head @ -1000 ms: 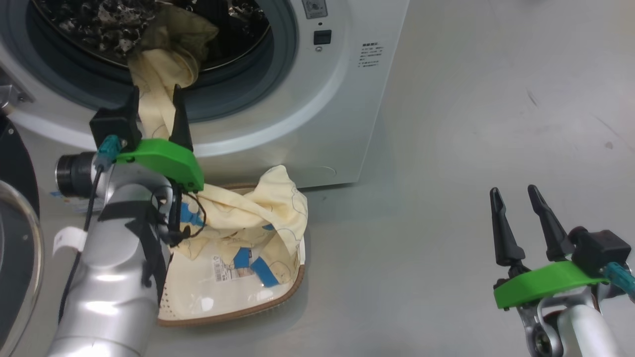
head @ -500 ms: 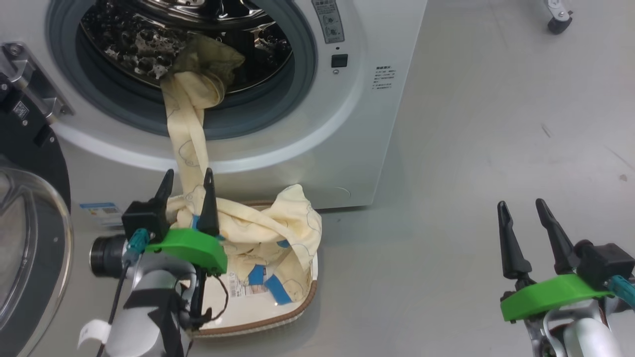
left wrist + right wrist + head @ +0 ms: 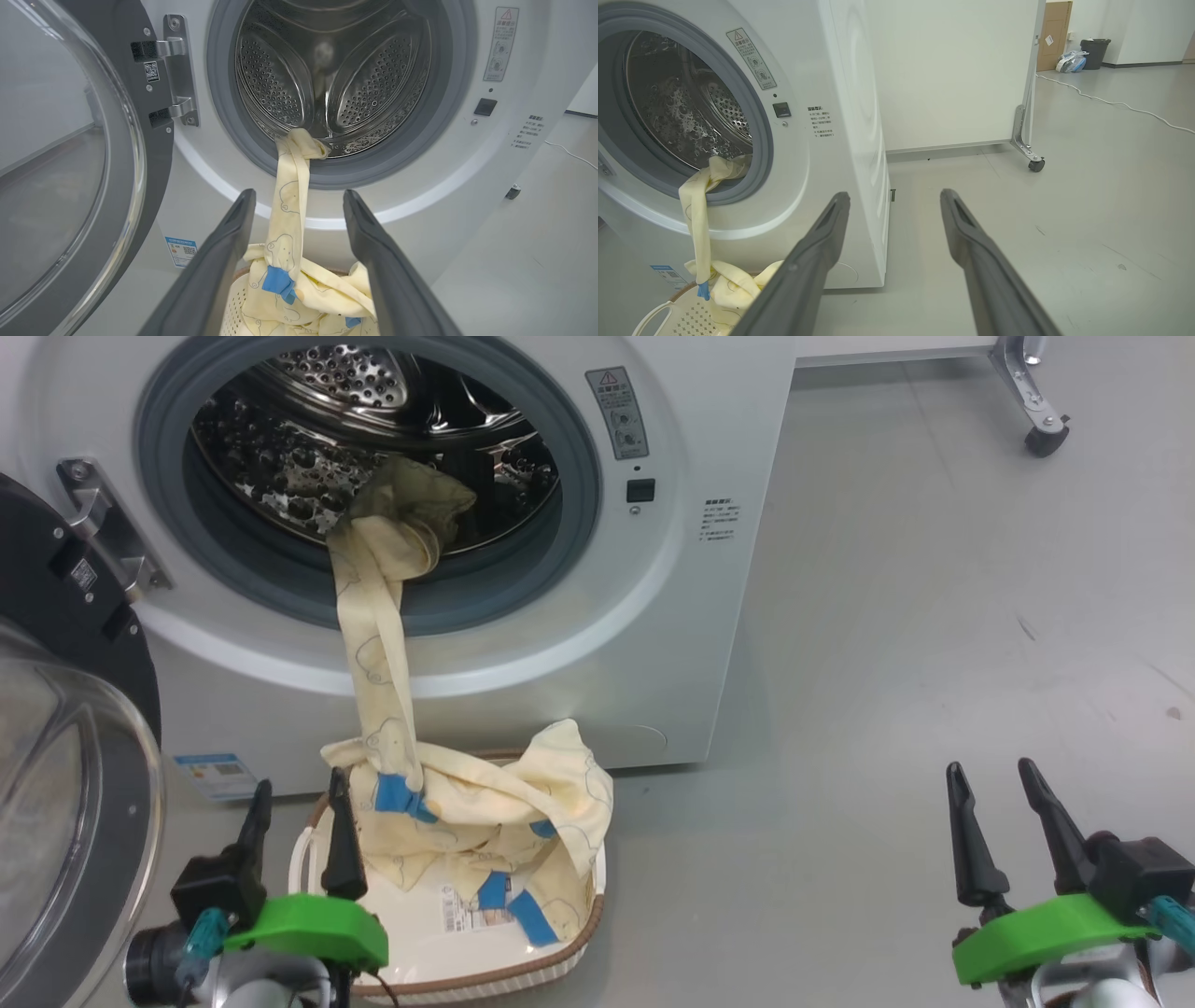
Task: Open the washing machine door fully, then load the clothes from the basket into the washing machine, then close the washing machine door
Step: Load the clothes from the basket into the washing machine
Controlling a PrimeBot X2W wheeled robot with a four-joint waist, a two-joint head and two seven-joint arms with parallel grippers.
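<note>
Left fingers (image 3: 343, 849) drew back, spread — clothes (image 3: 378, 644) hang just beyond.

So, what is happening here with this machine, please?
A robot is loading clothes into the washing machine, whose door stands open. One end of the clothes lies in the drum; the rest hangs down into the basket. The left gripper, by the basket, and the right gripper, off to the side, are both open and empty.
</note>
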